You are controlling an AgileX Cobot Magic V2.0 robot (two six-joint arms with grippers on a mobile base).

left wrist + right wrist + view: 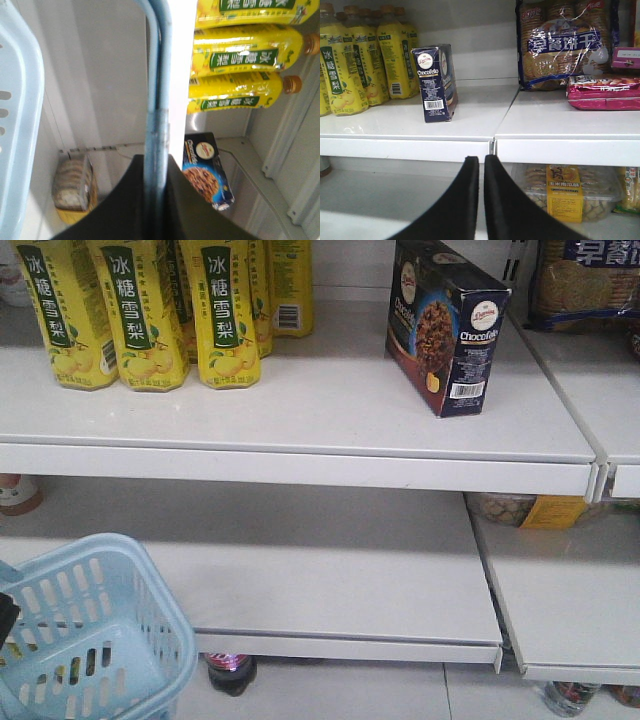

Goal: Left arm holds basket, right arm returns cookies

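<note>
Left gripper (156, 200): we see two broad matte black fingers (200, 215), wedge-shaped, widening toward the bottom edge.
Right gripper (481, 165): we see two smooth black fingers (507, 205) with rounded tips, flaring out toward the camera.
Front view: we make out only a small black part (6, 618) at the left edge, too little to describe.

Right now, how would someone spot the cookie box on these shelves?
Look at the upper white shelf, right of the yellow bottles. The cookie box stands upright there alone: dark navy cardboard, marked Chocofello, barcode on its narrow side.
</note>
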